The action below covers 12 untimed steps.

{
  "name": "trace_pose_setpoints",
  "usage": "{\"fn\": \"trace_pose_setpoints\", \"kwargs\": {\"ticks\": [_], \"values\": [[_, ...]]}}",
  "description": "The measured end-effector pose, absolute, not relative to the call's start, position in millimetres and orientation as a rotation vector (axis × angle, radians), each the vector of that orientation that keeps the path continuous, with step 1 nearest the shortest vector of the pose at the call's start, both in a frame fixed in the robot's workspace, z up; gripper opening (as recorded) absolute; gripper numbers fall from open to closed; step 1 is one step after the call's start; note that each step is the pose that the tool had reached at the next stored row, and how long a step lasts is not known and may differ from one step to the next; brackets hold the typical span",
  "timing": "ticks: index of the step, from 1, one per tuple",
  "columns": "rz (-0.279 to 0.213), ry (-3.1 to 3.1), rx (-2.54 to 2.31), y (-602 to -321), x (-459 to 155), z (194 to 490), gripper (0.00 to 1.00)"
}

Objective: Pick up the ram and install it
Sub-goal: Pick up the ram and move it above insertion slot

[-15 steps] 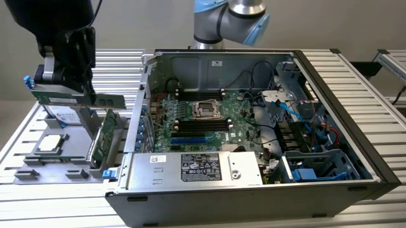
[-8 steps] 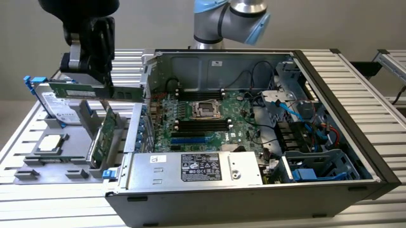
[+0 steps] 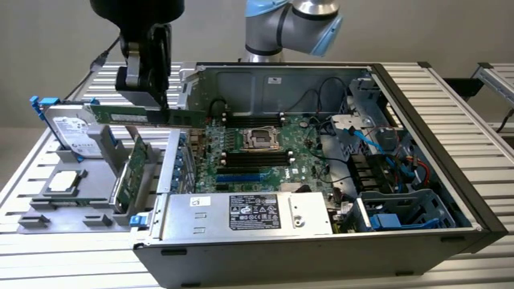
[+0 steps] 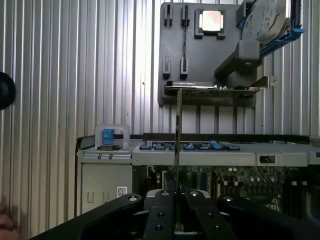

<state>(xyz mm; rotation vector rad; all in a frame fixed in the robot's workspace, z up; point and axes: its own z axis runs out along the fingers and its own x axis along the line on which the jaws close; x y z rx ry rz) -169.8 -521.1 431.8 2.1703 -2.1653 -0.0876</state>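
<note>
Beneath ram (image 3: 144,114): case wall (image 3: 175,158); slots (image 3: 255,158) open from above (cables (image 3: 325,90) nearby).

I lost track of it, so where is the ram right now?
In the exterior view the ram is held level in the gripper at that view's left, above the wall of the computer case, beside the hard drive.
</note>
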Motion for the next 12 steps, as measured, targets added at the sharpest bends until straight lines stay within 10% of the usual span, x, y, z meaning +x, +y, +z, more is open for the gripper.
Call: {"fn": "trace_pose_setpoints", "kwargs": {"ticks": [12], "values": [[-0.063,-2.161,2.165,-495.0,-129.3,425.2,0.14]]}}
